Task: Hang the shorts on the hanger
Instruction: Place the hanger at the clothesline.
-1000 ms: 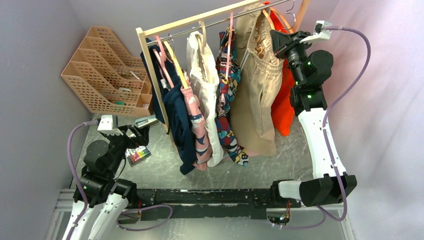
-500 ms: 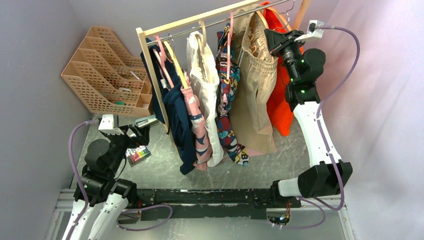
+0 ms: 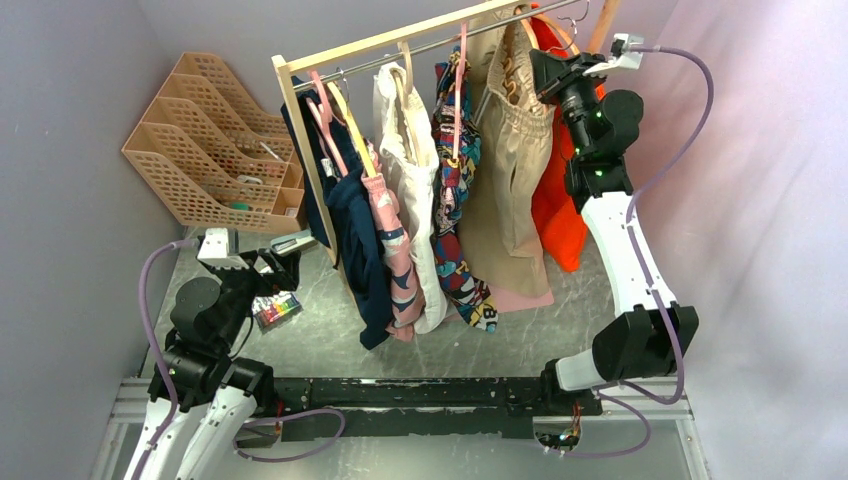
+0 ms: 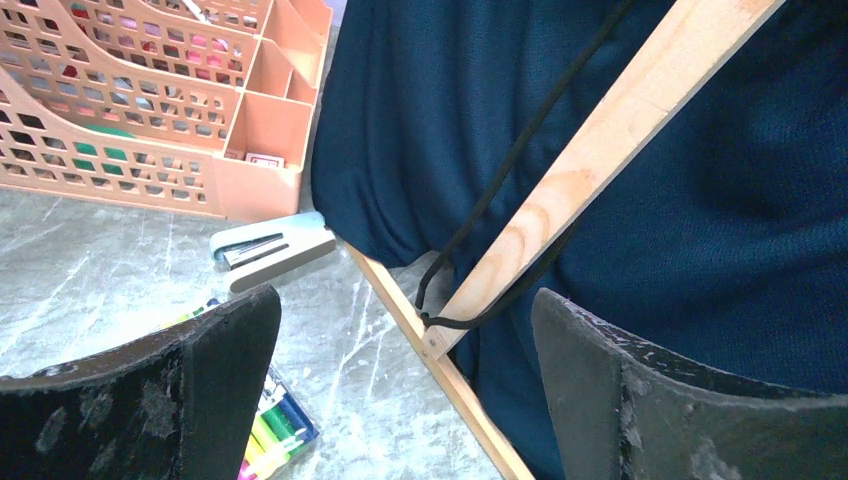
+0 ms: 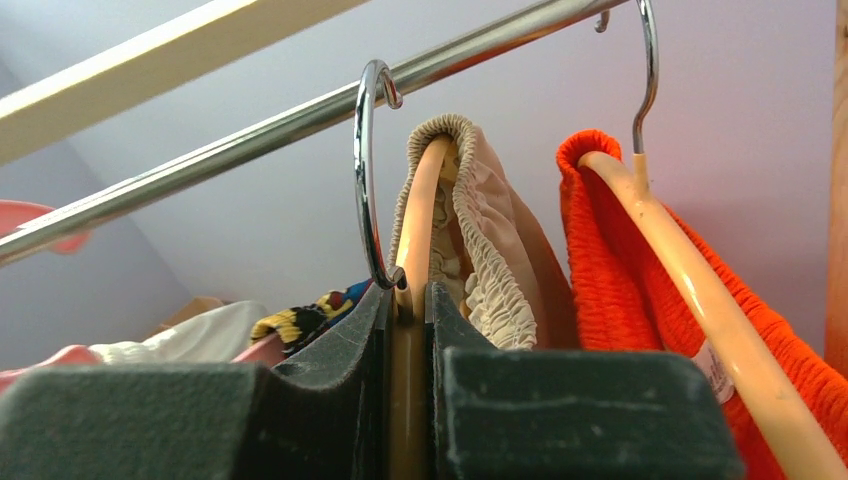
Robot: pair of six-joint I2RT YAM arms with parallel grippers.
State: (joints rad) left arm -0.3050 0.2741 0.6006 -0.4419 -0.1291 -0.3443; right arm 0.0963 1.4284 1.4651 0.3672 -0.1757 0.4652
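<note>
One right claw (image 5: 408, 300) clenched on the hanger (image 5: 413, 240), shorts (image 5: 482, 250) draped just above, left claw (image 4: 405, 305) released

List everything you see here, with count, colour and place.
rack: one, pale wood with metal rail, across the back
shorts: one, beige, on the hanger
hangers: several, some pale orange-tan, hooks at the rail
orange shorts: one, bright orange, rightmost on the rail
navy garment: one, dark blue, leftmost on the rail
pink garment: one, pink print, beside the navy one
cream garment: one, cream-white, mid rail
print garment: one, multicolour, left of the shorts
organiser: one, tan, far left
stapler: one, pale blue-grey, by the organiser
markers: one pack, mixed colours, near the stapler
table: one, grey marble, under everything
left pincer: one, black, open, low left
right pincer: one, black, shut on the hanger, at the rail
</note>
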